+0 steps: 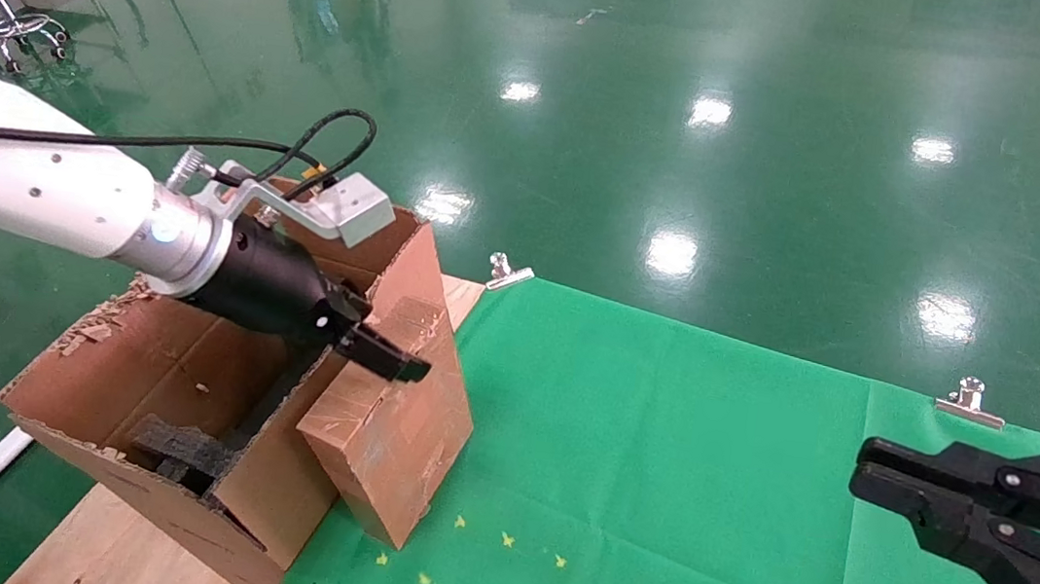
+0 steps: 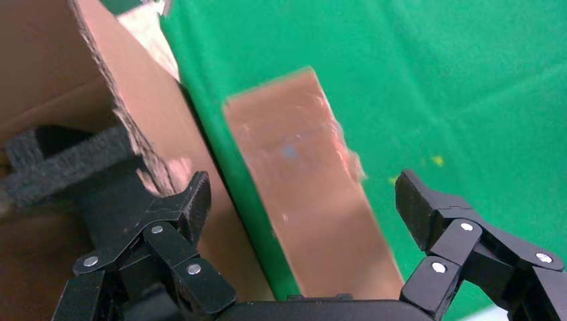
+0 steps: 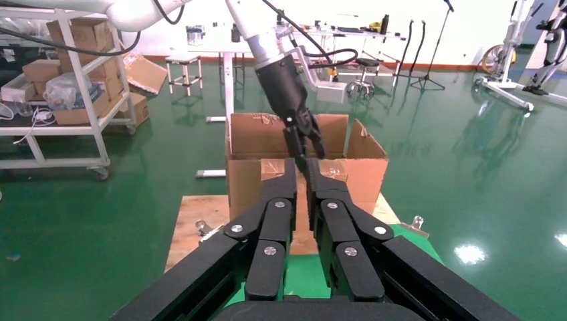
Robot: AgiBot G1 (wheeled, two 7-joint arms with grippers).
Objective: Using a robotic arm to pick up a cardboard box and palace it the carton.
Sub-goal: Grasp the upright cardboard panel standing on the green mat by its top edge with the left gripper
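Hovering wide open over the cardboard box (image 1: 387, 424), the left pincer (image 2: 301, 200) can straddle it; right pincer (image 3: 302, 194) rests closed.

We see a plain brown cardboard box (image 1: 386, 434) with pale scuffs, standing against a brown corrugated carton (image 1: 178, 371) that holds black foam pieces (image 1: 184, 450). The robotic arm (image 1: 34, 178) is white with a silver wrist, and its left end effector (image 1: 385, 355) is black. A bright green cloth (image 1: 659, 445) with small yellow specks covers the pale wooden surface (image 1: 118, 550); the floor (image 1: 698, 107) is glossy dark green.
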